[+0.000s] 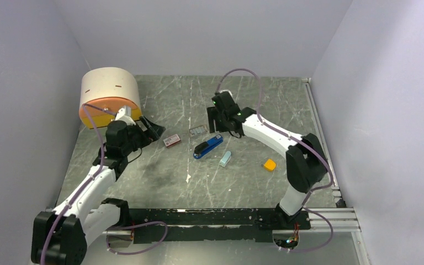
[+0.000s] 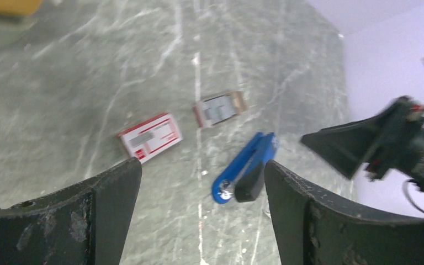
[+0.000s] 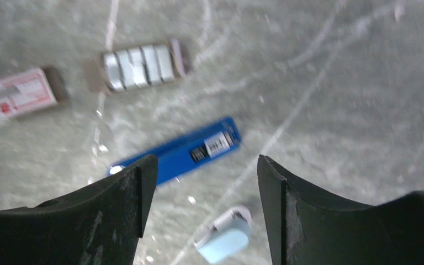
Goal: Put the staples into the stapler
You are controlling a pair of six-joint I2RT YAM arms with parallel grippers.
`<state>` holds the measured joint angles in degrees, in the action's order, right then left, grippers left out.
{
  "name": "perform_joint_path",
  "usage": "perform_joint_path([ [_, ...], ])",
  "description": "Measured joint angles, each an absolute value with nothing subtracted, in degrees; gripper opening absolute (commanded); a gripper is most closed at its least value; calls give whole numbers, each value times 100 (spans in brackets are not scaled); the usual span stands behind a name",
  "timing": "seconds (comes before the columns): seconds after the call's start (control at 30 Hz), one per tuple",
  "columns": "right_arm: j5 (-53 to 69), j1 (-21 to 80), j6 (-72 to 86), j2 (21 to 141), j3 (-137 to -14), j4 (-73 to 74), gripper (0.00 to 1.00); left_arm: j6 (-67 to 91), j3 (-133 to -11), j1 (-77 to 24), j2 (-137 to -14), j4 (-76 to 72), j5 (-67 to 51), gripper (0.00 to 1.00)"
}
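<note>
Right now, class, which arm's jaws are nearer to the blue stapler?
Right. The right jaws hover just beyond the stapler; the left jaws sit further off, past the red-and-white box.

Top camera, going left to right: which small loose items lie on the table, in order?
red-and-white box → staples → stapler → pale-blue piece → orange block
</note>
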<state>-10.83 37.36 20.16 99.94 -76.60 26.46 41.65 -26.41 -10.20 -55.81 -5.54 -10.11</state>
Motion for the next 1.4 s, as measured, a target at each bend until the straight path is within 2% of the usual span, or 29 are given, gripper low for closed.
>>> perform_joint_path([
  [0.3,-1518,3948,2694,8910,-6025,2731,75,3636,-3177,-1297,-4799,-436,-1496,84],
  [0.63,-1640,4036,3647,8879,-5435,2425,74,3520,-3175,-1551,-4912,-309,-1737,80],
  [0.9,-1911,4163,3824,8993,-5457,2257,72,3535,-3175,-1815,-5452,-93,-1697,75],
  [1.13,-2486,5260,3164,9306,-6285,2318,71,3688,-3175,-2010,-5955,-5,-1470,79],
  [1.27,-2545,5708,2871,9319,-6517,2226,72,3931,-3140,-2010,-5745,224,-1090,79],
  [1.4,-2803,5774,3304,9594,-6873,2521,72,4346,-2936,-2010,-5188,454,-545,79],
])
